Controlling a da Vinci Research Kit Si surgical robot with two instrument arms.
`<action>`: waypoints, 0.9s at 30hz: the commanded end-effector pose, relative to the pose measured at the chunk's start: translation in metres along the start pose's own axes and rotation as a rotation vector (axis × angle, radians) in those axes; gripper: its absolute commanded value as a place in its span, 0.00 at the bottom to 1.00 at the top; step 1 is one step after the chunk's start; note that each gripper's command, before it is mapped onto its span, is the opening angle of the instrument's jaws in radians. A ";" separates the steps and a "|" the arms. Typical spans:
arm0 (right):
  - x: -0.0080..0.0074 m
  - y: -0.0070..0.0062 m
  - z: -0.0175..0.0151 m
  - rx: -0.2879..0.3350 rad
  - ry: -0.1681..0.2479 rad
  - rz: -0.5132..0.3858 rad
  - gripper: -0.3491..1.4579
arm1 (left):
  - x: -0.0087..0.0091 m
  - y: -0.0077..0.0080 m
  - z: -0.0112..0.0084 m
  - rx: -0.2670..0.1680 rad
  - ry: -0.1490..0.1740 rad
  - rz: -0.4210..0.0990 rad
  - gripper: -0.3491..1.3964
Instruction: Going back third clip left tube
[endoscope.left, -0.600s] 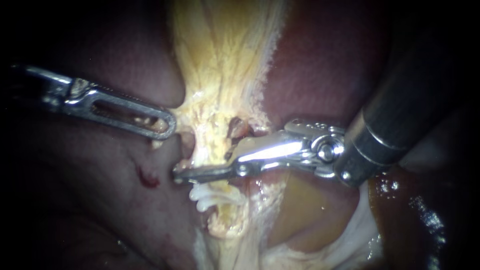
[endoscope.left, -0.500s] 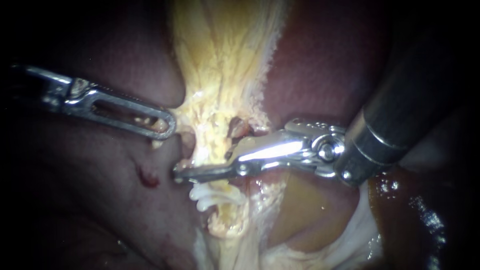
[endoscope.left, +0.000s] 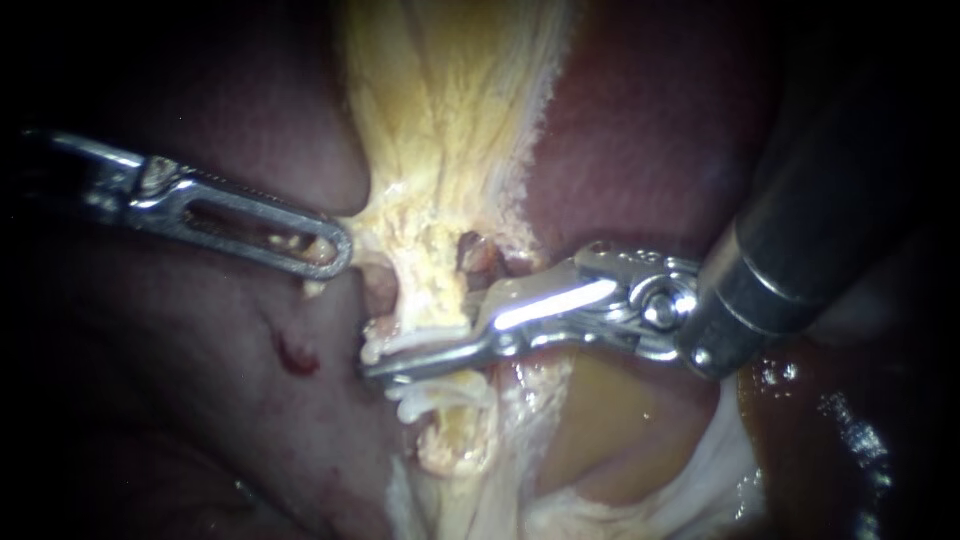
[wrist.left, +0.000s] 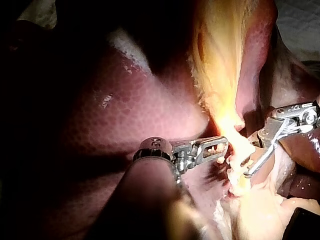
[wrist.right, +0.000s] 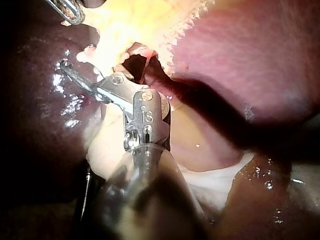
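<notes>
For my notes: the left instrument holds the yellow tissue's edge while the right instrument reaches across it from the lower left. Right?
No. The endoscope view shows the right instrument reaching in from the upper right, not the lower left. The left instrument does hold the edge of the yellow tissue.

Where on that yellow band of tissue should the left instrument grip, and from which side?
Grip the yellow band on its thin left edge, above the white clips, coming from the left. It runs top to bottom in the endoscope view, and that edge faces the left instrument, whose jaws pinch it there. The right instrument, jaws open, takes up the other side.
</notes>
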 end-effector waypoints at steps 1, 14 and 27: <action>0.0000 0.0000 0.0001 -0.002 0.001 -0.013 0.45 | 0.0000 0.0000 0.0000 0.000 0.000 0.000 0.00; -0.0005 0.0014 -0.0010 -0.137 0.018 -0.300 0.47 | 0.0003 0.0003 0.0005 -0.002 -0.002 0.002 0.00; -0.0019 -0.0003 -0.0065 -0.152 0.004 -0.389 0.47 | 0.0004 0.0004 0.0006 -0.005 -0.004 0.003 0.00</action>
